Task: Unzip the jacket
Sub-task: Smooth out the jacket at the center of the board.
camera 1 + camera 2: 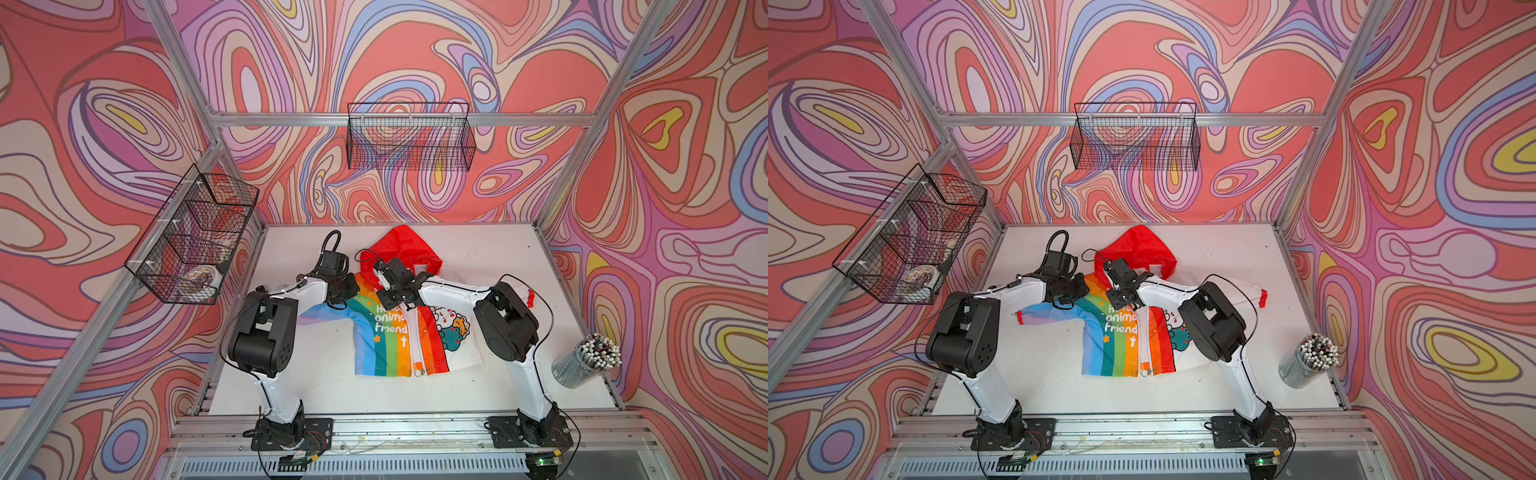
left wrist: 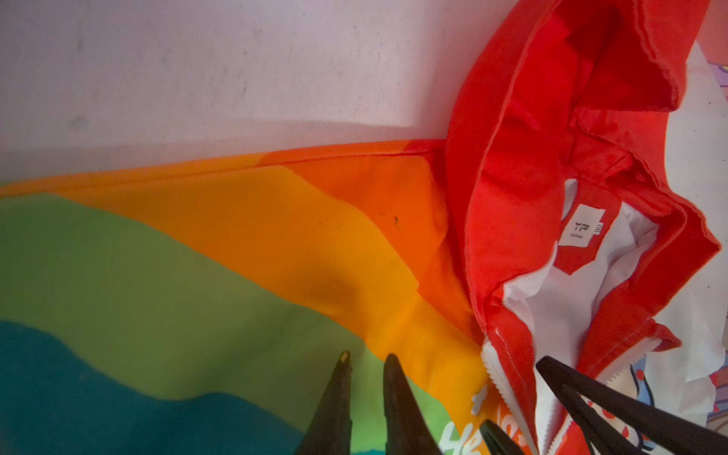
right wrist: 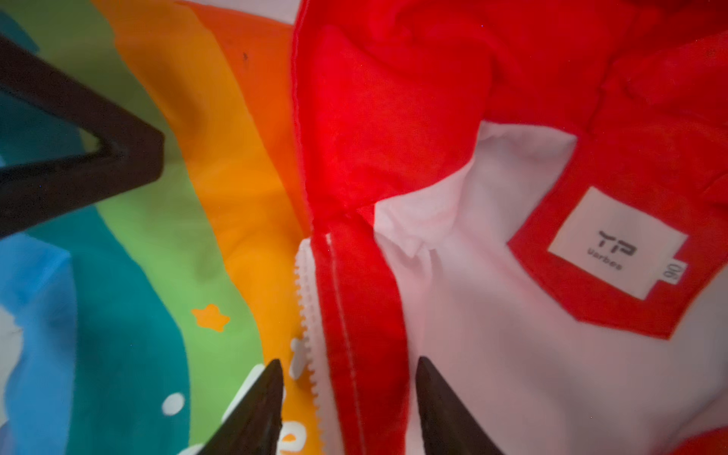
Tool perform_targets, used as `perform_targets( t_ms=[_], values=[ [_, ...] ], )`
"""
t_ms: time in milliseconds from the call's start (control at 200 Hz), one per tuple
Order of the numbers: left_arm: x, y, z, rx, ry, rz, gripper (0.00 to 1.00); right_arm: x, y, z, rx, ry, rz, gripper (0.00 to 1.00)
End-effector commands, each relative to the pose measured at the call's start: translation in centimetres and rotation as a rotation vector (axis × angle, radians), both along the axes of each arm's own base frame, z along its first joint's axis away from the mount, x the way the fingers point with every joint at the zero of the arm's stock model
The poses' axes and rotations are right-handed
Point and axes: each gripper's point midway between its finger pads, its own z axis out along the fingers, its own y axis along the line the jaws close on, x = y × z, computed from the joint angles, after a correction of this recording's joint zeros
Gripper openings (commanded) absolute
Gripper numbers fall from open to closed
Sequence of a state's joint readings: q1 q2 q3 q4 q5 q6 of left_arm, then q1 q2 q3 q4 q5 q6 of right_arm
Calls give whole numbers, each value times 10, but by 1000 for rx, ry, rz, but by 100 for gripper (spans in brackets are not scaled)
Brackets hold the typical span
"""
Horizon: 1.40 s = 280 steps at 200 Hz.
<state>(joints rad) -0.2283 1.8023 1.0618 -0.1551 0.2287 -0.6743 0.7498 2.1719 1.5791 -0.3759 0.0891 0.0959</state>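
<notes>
- At the rainbow shoulder of the jacket, mid-worktop, my left end effector has its fingers nearly together; whether they pinch cloth, I cannot tell.
- My right end effector is spread astride the zipper; its arm hides most of the white sleeve.

The left arm and right arm have white shells between black joint housings, on black screwed base plates. A black cable loops off the left wrist. The left end effector and right end effector have black tapering fingers.
</notes>
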Motion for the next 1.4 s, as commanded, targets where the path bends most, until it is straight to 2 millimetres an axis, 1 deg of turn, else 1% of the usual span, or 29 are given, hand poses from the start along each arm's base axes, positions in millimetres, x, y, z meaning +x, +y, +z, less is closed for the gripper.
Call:
perform_targets(
  t_ms=[0,155,215,350,376,476,606,656,696,751,886,951,1036,1102,1152,1197,1232,1282,1312,1362,1397],
  values=[
    [-2,3,-12,2,19,15,18,11,-14,-5,-71,-39,-103,50],
    [-2,3,-14,8,27,13,18,18,-21,3,-55,-68,-184,42],
    [-2,3,-15,11,30,12,17,19,-23,5,-40,-65,-212,38],
    [-3,3,-18,17,39,7,17,21,-31,-3,-7,-16,-277,24],
    [-3,4,-18,18,38,7,17,22,-33,-4,-1,-6,-290,22],
    [-4,4,-20,24,43,2,17,23,-41,-9,45,50,-340,23],
    [-4,4,-20,28,46,-3,17,28,-51,-13,130,125,-391,32],
    [-4,3,-19,27,45,-8,17,28,-54,-15,151,149,-409,34],
    [-3,3,-19,25,46,-12,17,30,-59,-18,162,172,-433,34],
    [-2,1,-18,18,43,-23,17,31,-61,-22,184,206,-444,33],
    [2,-10,-11,-24,20,-76,17,29,-58,-29,229,272,-432,28],
    [4,-17,-4,-45,0,-107,18,29,-58,-31,244,300,-432,25],
    [8,-24,11,-64,-36,-147,18,31,-63,-31,244,311,-450,23],
    [10,-31,23,-63,-64,-184,17,35,-71,-25,245,303,-473,19],
    [13,-38,34,-60,-92,-214,17,38,-73,-17,268,294,-473,19],
    [15,-46,42,-63,-114,-241,17,39,-70,-3,308,272,-443,19],
    [17,-54,48,-68,-131,-265,16,39,-68,8,338,252,-415,22],
    [19,-66,54,-67,-146,-299,13,38,-66,29,371,209,-381,27],
    [21,-73,56,-64,-153,-318,12,39,-68,42,383,177,-372,29],
    [25,-85,59,-57,-161,-345,9,38,-76,56,392,132,-377,31],
    [27,-94,57,-55,-158,-363,7,37,-83,64,394,104,-392,31]
  ],
)
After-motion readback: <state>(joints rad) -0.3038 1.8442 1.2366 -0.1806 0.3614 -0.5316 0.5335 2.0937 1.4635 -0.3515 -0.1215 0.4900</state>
